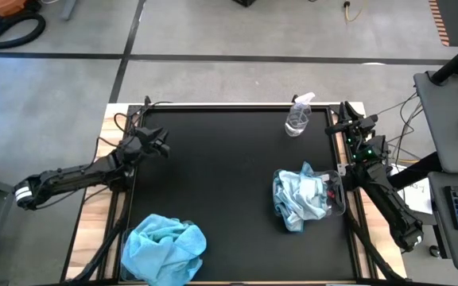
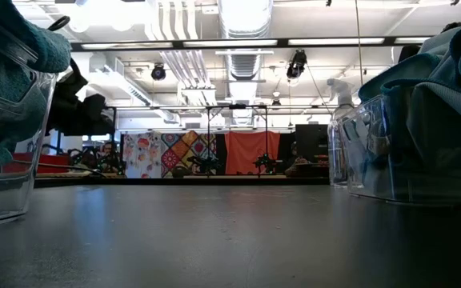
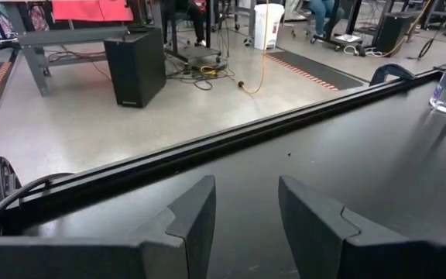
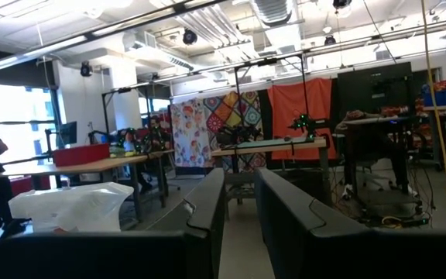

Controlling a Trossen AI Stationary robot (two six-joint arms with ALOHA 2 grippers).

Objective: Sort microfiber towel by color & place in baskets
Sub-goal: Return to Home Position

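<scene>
No loose cloth shows on the table. The turquoise towels [image 1: 164, 242] are heaped in the left bin [image 2: 6, 184], well left of the spray bottle [image 1: 298, 117] and toward the front edge. The pale towels [image 1: 299, 199] fill the right bin [image 1: 339, 199], just in front of the bottle. Sorting looks finished — only parking the arms seems left. The left gripper [image 3: 246, 194] hovers well left of the bottle, fingers moderately apart and empty. The right gripper [image 4: 240, 182] sits just right of the bottle — a narrow gap, nothing held.

We find the left basket [image 2: 2, 172] at the near left corner of the table [image 1: 221, 175] with a towel heap [image 1: 164, 248] in it, the right basket [image 1: 340, 199] by the right edge holding a second heap [image 1: 299, 199], and the spray bottle [image 1: 298, 117] behind it.
</scene>
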